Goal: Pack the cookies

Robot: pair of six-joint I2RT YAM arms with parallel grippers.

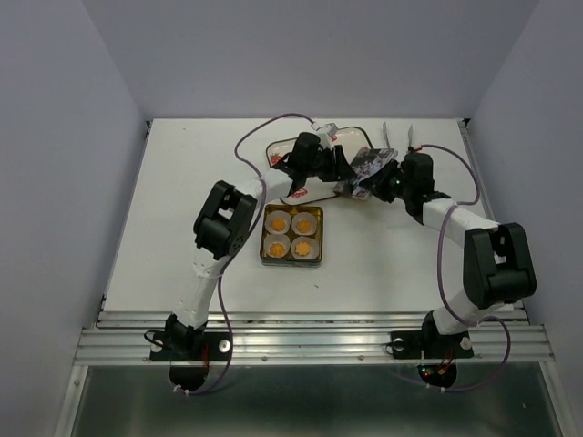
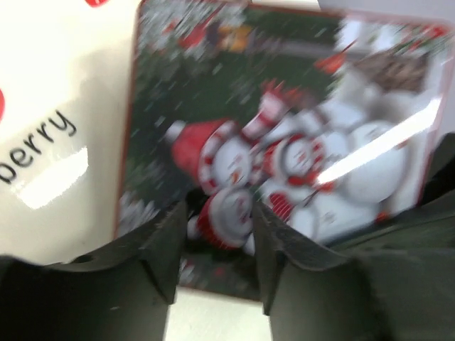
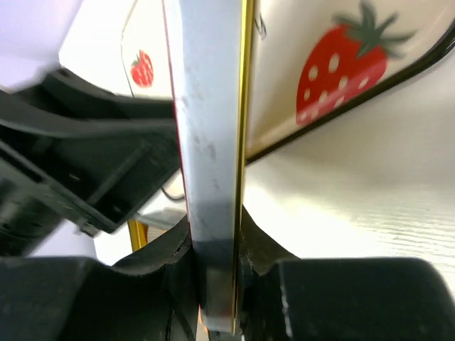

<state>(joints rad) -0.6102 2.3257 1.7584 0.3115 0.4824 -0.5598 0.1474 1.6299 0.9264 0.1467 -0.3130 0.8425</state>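
A square tin [image 1: 291, 262] sits on the worktop [image 1: 182, 200] between the two arms, with four white paper cups [image 1: 277, 213] inside in a two-by-two block and one of the cookies [image 1: 304, 247] in each. Behind it lies a white tray [image 1: 278, 150] printed with strawberries. Both grippers are over the tray's right end, well behind the cookies. The right gripper [image 3: 213, 222] is clamped on the edge of a snowman-printed lid [image 1: 372, 164], holding it tilted above the tray. The left gripper [image 2: 218, 213] has its jaws apart in front of the lid's printed face; contact with it cannot be told.
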